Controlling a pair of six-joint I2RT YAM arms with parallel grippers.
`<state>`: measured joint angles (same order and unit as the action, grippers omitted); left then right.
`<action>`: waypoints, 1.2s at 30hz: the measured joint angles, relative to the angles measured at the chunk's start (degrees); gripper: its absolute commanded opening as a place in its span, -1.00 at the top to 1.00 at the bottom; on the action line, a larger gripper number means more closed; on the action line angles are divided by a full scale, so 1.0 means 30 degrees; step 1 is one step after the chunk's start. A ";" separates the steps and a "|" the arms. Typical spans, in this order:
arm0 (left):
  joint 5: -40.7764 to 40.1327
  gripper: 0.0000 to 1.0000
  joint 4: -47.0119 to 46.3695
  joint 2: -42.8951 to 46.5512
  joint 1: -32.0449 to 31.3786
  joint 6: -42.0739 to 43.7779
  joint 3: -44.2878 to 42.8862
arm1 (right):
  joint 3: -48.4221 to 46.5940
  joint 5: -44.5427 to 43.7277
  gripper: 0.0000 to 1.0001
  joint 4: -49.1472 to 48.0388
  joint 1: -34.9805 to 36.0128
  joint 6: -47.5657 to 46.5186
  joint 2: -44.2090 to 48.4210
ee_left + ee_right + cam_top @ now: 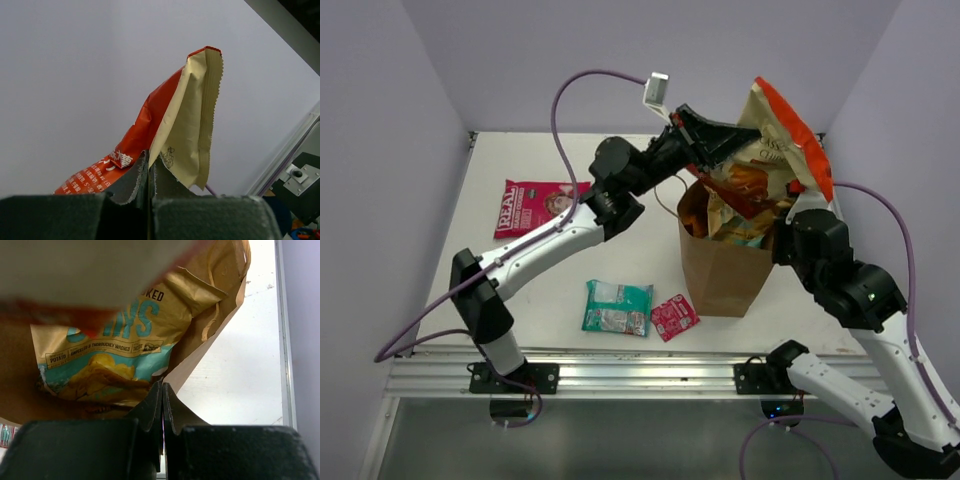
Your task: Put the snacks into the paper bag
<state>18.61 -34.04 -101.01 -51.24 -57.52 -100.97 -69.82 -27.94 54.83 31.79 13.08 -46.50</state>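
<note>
Left pincer (150,172) grips red-orange packet (142,132); tan packet (110,347) "POTATO"; pink packet (534,207) "REAL".

Red-orange packet (788,125) overhangs the paper bag's (720,272) crowded mouth.

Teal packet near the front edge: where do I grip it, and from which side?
Take the teal packet by its left end, coming straight down from above. It lies flat, so a sideways approach would likely just push it, and the pink sachet sits close by its right end, leaving the left end free.
</note>
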 measured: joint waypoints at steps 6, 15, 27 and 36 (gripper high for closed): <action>-0.1770 1.00 -0.1377 0.2980 -0.0940 -0.0597 0.5748 | -0.0007 0.0007 1.00 0.0022 0.0000 0.0328 0.0051; -0.2382 1.00 -0.1348 0.3730 -0.1902 -0.0998 0.9930 | -0.0007 0.0029 1.00 0.0568 -0.0102 0.0306 -0.0124; -0.6499 1.00 0.6346 0.6703 -0.2237 0.1829 0.9435 | -0.0160 0.0321 1.00 0.0444 0.0007 0.0262 -0.0211; -0.7373 1.00 1.0550 0.5107 -0.2208 0.3971 0.7264 | -0.0335 0.0590 1.00 0.0481 0.0007 0.0262 -0.0452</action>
<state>-3.51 -2.39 -85.69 -57.87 -45.60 -79.18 -70.83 -26.17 56.27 31.81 13.87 -47.86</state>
